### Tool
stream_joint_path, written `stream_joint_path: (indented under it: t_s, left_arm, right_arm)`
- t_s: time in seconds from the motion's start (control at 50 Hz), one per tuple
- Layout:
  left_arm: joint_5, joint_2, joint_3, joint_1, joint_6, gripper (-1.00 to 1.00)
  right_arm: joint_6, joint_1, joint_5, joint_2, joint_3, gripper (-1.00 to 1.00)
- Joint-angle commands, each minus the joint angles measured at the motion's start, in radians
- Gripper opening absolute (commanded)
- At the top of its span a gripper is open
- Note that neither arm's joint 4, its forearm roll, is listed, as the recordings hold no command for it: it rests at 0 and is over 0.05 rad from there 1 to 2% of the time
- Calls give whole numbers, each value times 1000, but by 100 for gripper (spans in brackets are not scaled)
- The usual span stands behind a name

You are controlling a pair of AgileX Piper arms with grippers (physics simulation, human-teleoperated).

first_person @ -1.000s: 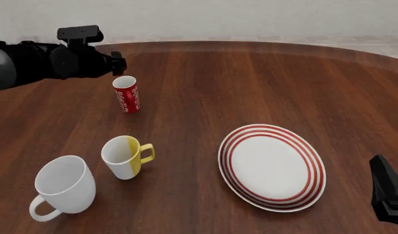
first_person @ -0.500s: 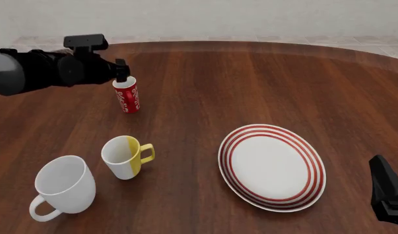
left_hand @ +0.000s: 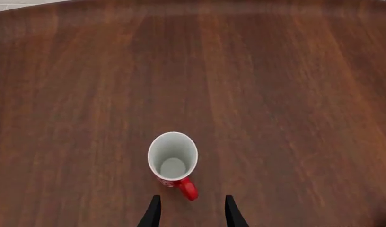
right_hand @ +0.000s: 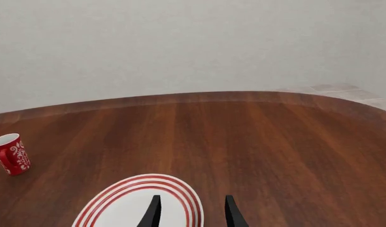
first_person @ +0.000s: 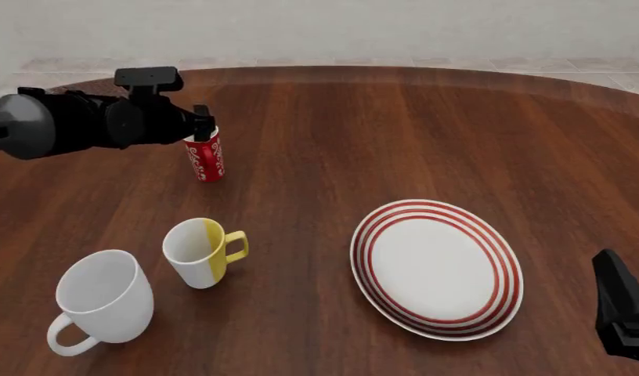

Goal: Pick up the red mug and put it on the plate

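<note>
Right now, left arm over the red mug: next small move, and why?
Probably lower the left gripper straight down. Its open fingers flank the red mug's handle, and the mug stands upright on the table, not yet gripped.

Left hand [first_person: 203, 124] open, extended far-left; right hand [right_hand: 189, 210] open, near-right.

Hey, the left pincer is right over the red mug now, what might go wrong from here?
The left pincer is open above the red mug, its fingers lined up nearer the handle than the body. Closing there may catch only the handle, so the mug could tilt or slip. The mug is narrow and tall, so a nudge on the way down might tip it. The carry to the plate crosses open table, so a weak grip may drop it.
</note>
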Motion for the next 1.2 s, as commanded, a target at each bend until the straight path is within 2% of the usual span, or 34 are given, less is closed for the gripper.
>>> stream_joint_path:
  t_s: [0.02, 0.96, 1.06, 1.2]
  left_arm:
    - [-8, 11, 1, 1, 9, 100]
    - [-71, 104, 8, 14, 19, 100]
    - [-64, 105, 4, 11, -4, 100]
    - [-68, 118, 1, 8, 2, 100]
  right_arm:
    - [2, -2, 0, -1, 0, 100]
    - [7, -3, -2, 7, 0, 100]
    - [6, -3, -2, 6, 0, 100]
    - [7, -5, -2, 7, 0, 100]
